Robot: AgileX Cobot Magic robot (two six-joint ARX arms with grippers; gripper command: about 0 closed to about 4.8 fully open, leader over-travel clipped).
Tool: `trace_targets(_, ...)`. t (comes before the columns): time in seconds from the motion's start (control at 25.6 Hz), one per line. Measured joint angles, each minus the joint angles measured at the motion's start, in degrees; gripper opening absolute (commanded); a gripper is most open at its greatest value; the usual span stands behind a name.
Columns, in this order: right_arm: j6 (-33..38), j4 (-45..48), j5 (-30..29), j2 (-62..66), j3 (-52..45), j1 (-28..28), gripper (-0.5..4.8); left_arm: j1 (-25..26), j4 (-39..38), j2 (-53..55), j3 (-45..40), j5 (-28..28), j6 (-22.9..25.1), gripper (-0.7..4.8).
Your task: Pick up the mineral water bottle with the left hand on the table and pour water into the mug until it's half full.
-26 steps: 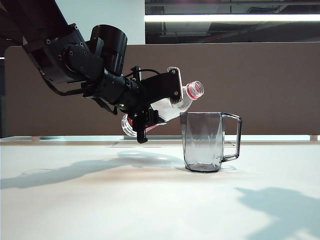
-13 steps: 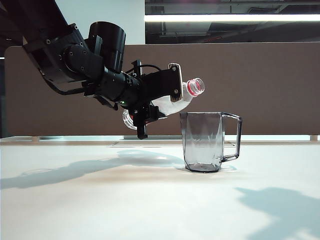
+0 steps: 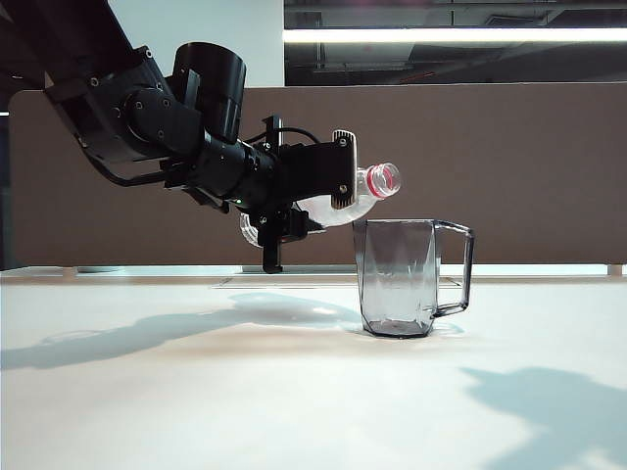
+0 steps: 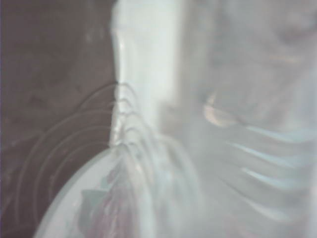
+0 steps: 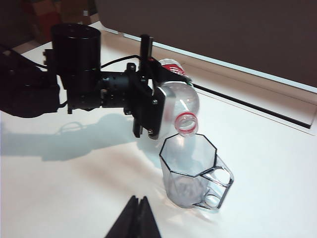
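My left gripper [image 3: 312, 208] is shut on the mineral water bottle [image 3: 338, 208], which it holds slanting mouth-up above the white table [image 3: 196, 392]. The bottle's open, red-ringed mouth [image 3: 384, 179] hangs just over the near rim of the smoky grey mug [image 3: 397, 279]. From the right wrist, the bottle [image 5: 181, 99] is seen to aim out over the mug [image 5: 190, 173], and no stream of water shows. In the left wrist view the bottle [image 4: 148, 188] is a blur filling the picture. My right gripper [image 5: 138, 199] hovers shut, well short of the mug.
A brown partition [image 3: 509, 166] runs behind the table's far edge. The mug's handle [image 3: 460, 269] points right, away from the left arm [image 3: 137, 117]. A dark groove [image 5: 257, 106] runs along the back of the table.
The left wrist has rolled slightly, so the bottle still slants upward, but a little less steeply. Its base has risen and its mouth has dipped toward the mug. The mug has not moved.
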Motion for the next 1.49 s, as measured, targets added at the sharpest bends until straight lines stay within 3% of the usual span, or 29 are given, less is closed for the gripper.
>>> trace_targets(0.94, 0.0, 0.0, -0.5, 0.0, 0.0, 0.0, -0.02, 0.0, 0.6, 0.6, 0.0, 0.0, 6.7, 1.74)
trace_targets(1.49, 0.0, 0.0, -0.5, 0.0, 0.0, 0.0, -0.02, 0.0, 0.7, 0.6, 0.0, 0.0, 7.6, 1.74)
